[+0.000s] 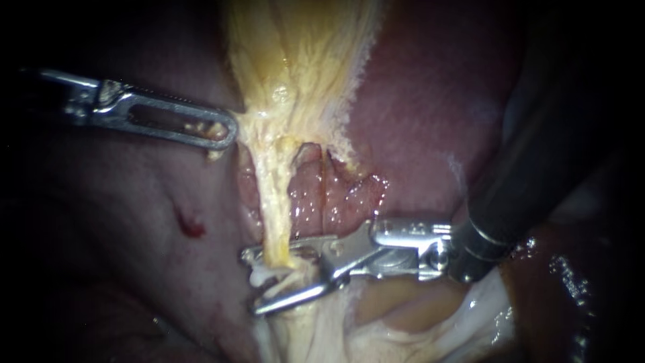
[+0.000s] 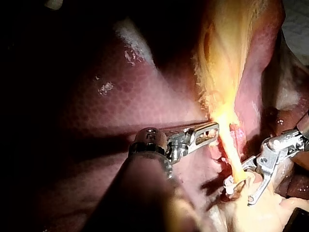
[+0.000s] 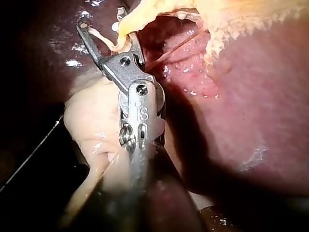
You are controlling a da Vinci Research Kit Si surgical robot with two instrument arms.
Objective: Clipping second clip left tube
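Note:
A yellowish left tube [image 1: 274,215] runs down from the yellow fatty tissue [image 1: 302,60] to pale tissue below. My right instrument [image 1: 252,282] comes in from the right, and its jaws stand open astride the tube's lower end, one on each side. A small white clip [image 1: 259,275] sits on the tube between those jaws. My left instrument [image 1: 230,132] reaches in from the left, its slotted jaws shut on the edge of the yellow tissue just above the tube. The left wrist view shows the same grip [image 2: 214,130] and the open right instrument [image 2: 238,192].
Dark red liver [image 1: 437,114] lies behind and to the right. A thinner strand [image 1: 327,191] runs to the right of the left tube over glistening pink tissue. Pale wet tissue [image 1: 410,316] lies under the right instrument's shaft. A small red spot [image 1: 190,227] marks the left surface.

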